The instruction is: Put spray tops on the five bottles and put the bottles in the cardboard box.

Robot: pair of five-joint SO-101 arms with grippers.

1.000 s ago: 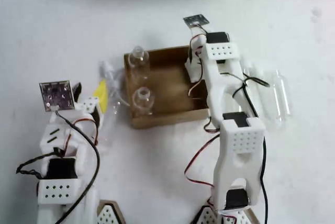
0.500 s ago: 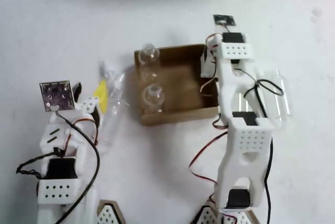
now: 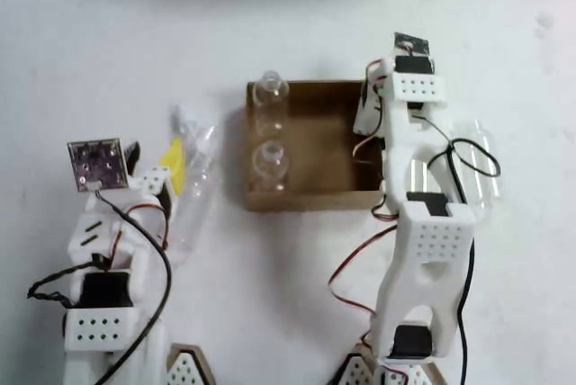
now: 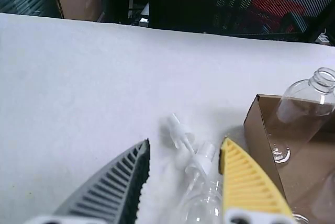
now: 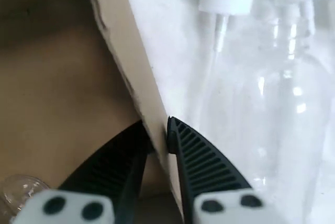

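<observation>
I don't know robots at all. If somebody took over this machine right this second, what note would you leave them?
Right gripper: shut on the right wall of the brown cardboard box.
Left gripper: open, over a clear plastic bottle lying left of the box, a white spray top at its neck.
In the box: two upright clear bottles, necks open, no tops.
Right of the box: two lying bottles with white tops loose by their necks.
Done: two bottles boxed. Left: top all five, box the other three.
</observation>
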